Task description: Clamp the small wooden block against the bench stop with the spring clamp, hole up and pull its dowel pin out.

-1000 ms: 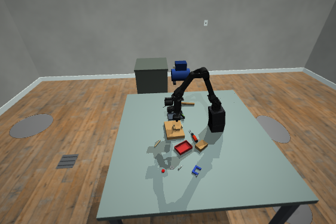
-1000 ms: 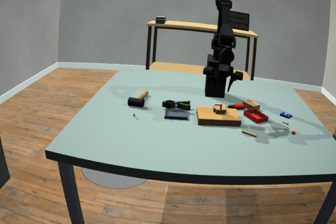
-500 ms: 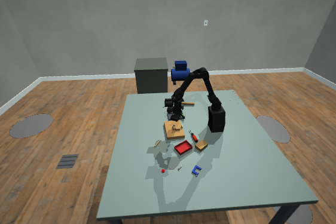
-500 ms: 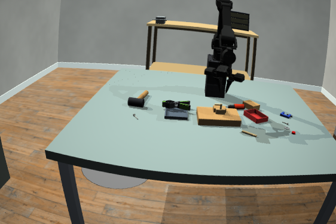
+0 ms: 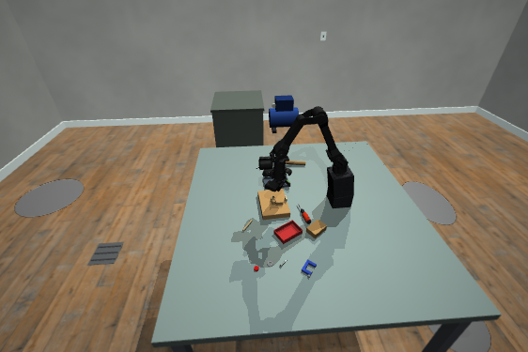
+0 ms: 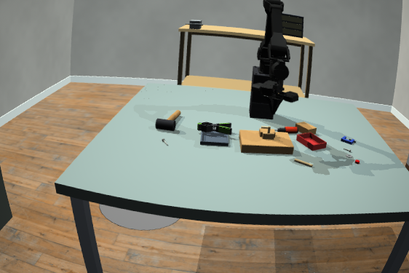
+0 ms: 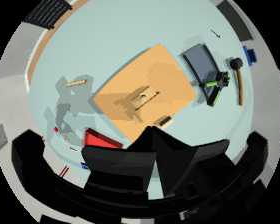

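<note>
The wooden board (image 5: 268, 211) (image 6: 251, 148) (image 7: 166, 65) lies on the table. The small wooden block (image 6: 267, 136) (image 7: 150, 93) sits mid-board among tan stop pieces, with a thin upright piece in the exterior view. The views are too small to tell pin from hole, or whether block and stop touch. A small tan piece with a dark face (image 7: 165, 121) shows near the fingertips in the wrist view. The green-and-black spring clamp (image 6: 215, 127) (image 7: 222, 80) is by the grey tray, off the block. My gripper (image 5: 271, 188) (image 6: 296, 97) (image 7: 150, 129) is shut and empty, above the board's robot side.
The grey tray (image 6: 215, 140) (image 7: 198, 57) and mallet (image 6: 166, 124) lie on one side of the board. A red tray (image 5: 287, 233) (image 6: 309, 143), red-handled tool (image 5: 305, 216), tan box (image 5: 317, 228), blue clamp (image 5: 305, 266) and loose tan rod (image 5: 247, 224) (image 6: 303, 162) lie on the other.
</note>
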Available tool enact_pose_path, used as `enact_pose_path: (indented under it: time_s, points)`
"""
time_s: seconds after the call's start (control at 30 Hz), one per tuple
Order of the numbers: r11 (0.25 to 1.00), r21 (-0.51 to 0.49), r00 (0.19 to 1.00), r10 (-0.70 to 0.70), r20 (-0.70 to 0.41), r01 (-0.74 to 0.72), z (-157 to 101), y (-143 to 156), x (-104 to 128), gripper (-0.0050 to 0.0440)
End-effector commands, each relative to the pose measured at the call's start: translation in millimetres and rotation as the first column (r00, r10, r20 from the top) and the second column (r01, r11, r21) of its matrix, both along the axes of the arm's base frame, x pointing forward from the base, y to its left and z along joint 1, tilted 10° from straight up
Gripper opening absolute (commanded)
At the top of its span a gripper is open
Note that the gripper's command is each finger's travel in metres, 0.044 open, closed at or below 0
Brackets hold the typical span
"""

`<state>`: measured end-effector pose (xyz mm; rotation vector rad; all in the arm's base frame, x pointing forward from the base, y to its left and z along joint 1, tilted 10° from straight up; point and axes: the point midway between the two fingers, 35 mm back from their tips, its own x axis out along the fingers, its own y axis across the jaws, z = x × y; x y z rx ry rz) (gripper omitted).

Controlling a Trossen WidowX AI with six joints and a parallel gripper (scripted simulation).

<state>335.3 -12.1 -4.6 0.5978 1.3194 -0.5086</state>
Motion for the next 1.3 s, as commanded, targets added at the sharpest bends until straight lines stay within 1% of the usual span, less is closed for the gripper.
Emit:
enact_pose_path:
  time_s: [0.0,0.5,0.57,1.07,1.13,1.27]
  points:
    - [0.999,0.002,0.999,-0.032,-0.009,0.032,-4,1,-1,0.0000]
    - [0.962,0.044,0.963,-0.268,-0.013,0.268,-11,7,0,0.0000]
    - [0.962,0.044,0.963,-0.268,-0.013,0.268,-11,7,0,0.0000]
    - [0.869,0.083,0.873,-0.488,-0.026,0.488,-17,13,0,0.0000]
    - [0.869,0.083,0.873,-0.488,-0.026,0.488,-17,13,0,0.0000]
    - [0.835,0.093,0.840,-0.542,-0.031,0.542,-19,15,0,0.0000]
